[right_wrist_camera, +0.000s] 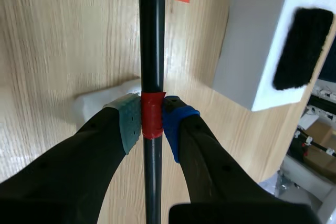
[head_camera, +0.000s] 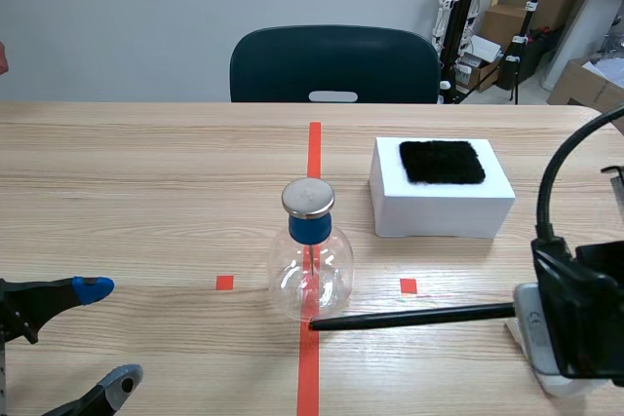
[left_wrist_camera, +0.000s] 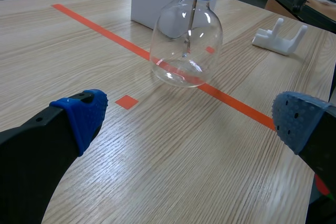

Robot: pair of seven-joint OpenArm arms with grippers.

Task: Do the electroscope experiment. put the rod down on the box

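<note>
My right gripper (right_wrist_camera: 152,121) is shut on a long black rod (right_wrist_camera: 152,35), its pads clamped on the rod's red tape band. In the scene view the rod (head_camera: 409,317) is held level well above the table and points left, its tip close to the base of the glass electroscope flask (head_camera: 310,270). The flask has a blue stopper and a metal cap. A white box (head_camera: 441,192) topped with a black fur patch (head_camera: 442,161) stands behind and to the right of the flask, apart from the rod. My left gripper (head_camera: 102,333) is open at the near left, empty, facing the flask (left_wrist_camera: 186,45).
A white plastic stand (right_wrist_camera: 105,100) sits on the table under the right gripper, also seen as the stand (left_wrist_camera: 278,38) past the flask. A dark chair (head_camera: 333,65) is pushed to the table's far edge. Boxes and tripods stand beyond at the back right.
</note>
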